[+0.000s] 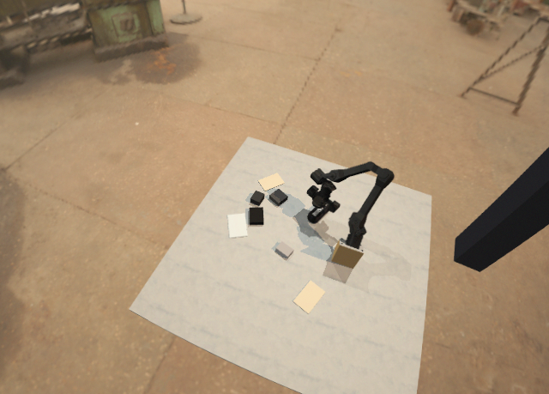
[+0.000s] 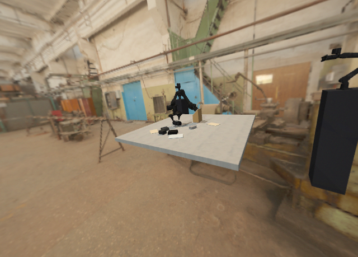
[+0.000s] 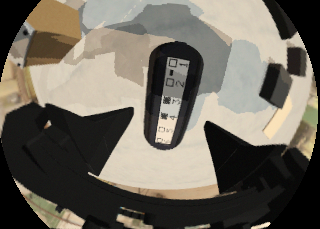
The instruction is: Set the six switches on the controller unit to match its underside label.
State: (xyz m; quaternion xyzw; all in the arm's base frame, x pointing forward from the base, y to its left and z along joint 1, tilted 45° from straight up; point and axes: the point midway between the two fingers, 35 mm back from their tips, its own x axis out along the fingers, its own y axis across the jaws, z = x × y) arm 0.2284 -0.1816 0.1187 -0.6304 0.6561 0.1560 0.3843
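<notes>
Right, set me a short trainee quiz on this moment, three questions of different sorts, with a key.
1. True or false: the pincer is shut on the controller unit.
2. Which face of the unit is turned up toward the wrist camera? A: the rocker switches. B: the label with its numbered squares. C: a bare side wall.
3. In the top view, how many flat pale cards lie on the bench?

Key:
1. False. The pincer is wide open and holds nothing. The unit lies below the spread fingers.
2. B.
3. Three: two cream, one white.
</notes>
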